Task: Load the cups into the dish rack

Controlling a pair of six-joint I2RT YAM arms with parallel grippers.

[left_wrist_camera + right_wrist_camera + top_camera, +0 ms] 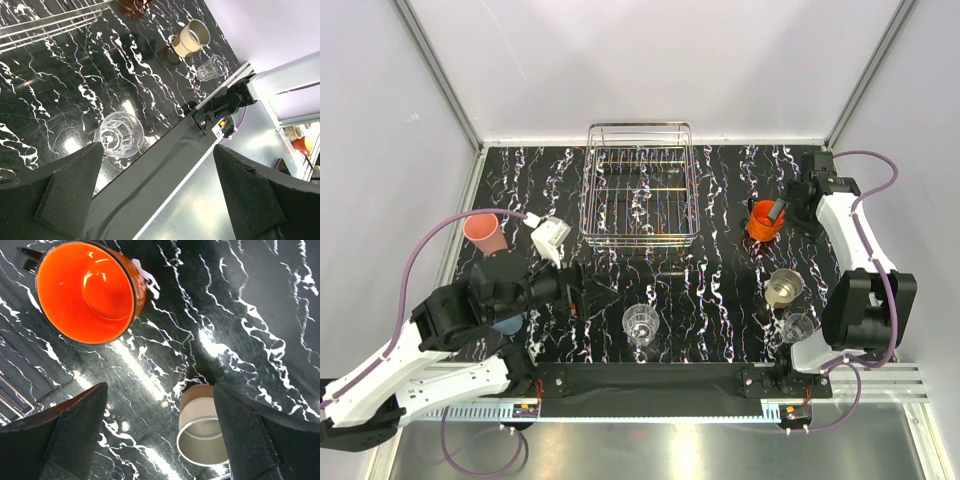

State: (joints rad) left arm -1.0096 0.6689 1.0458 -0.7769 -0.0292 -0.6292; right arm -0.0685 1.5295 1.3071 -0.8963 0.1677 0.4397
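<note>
The dish rack (638,185), a silver wire basket, stands empty at the back centre. My right gripper (779,212) hovers open beside the orange mug (762,221); in the right wrist view the mug (90,292) lies beyond the gripper (160,435), and the beige metallic cup (205,432) sits by the right finger. My left gripper (594,296) is open, left of a clear glass (641,325), with nothing between its fingers (70,195). The glass (121,134) shows near the left finger. A salmon-pink tumbler (485,233) stands far left. A light blue cup (507,325) peeks from under the left arm.
The beige cup (784,287) and a second clear glass (798,327) stand close to the right arm's base (865,310). A black strip and metal rail (650,385) run along the near table edge. Walls close in the back and sides.
</note>
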